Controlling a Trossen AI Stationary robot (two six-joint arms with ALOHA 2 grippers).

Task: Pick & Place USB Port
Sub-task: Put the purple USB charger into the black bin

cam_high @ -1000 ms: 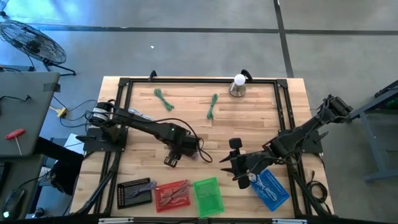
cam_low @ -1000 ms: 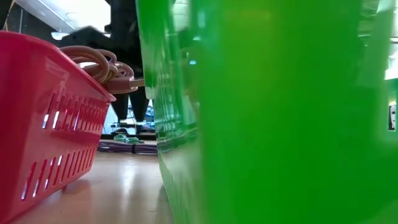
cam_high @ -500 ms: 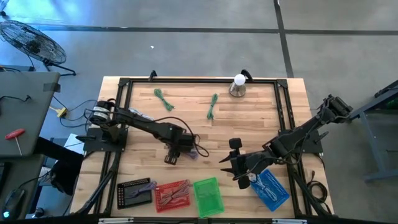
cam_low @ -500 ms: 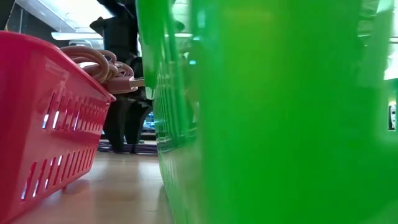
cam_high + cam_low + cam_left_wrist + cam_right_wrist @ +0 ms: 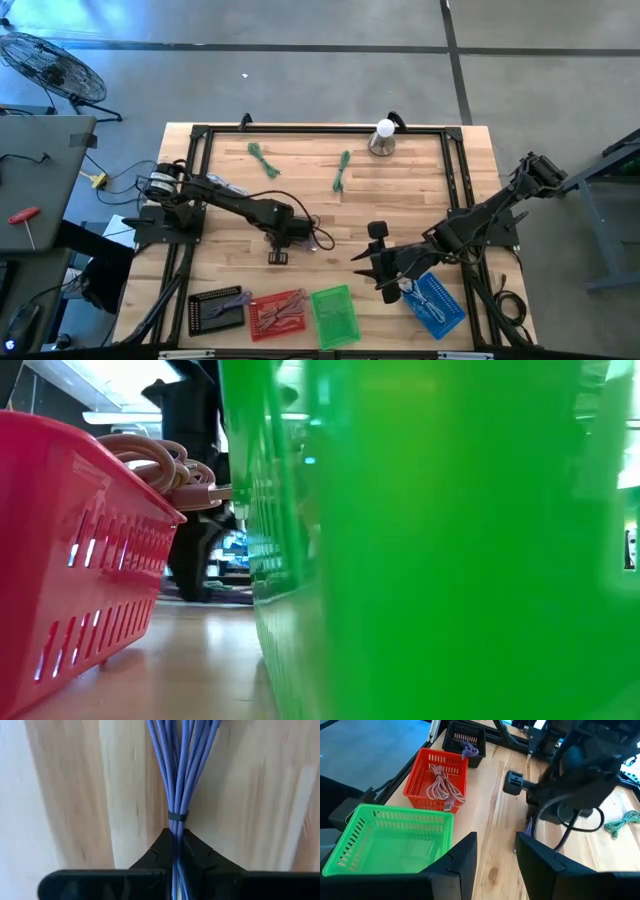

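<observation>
Over the last second the left arm has dropped toward the boards mid-table, and its left gripper (image 5: 175, 857) is now pinched tight around a bundle of purple-blue cables (image 5: 177, 775) lying flat on the wood, just below the black tie binding them. I'd say the grasp is made and the lift comes next. The right gripper (image 5: 495, 855) waits with its jaws apart and empty, near the blue basket (image 5: 437, 303). Along the front edge sit the green basket (image 5: 335, 315), the red basket (image 5: 278, 312) already holding pink cable, and the black basket (image 5: 217, 309); two green cables (image 5: 264, 158) lie well clear.
</observation>
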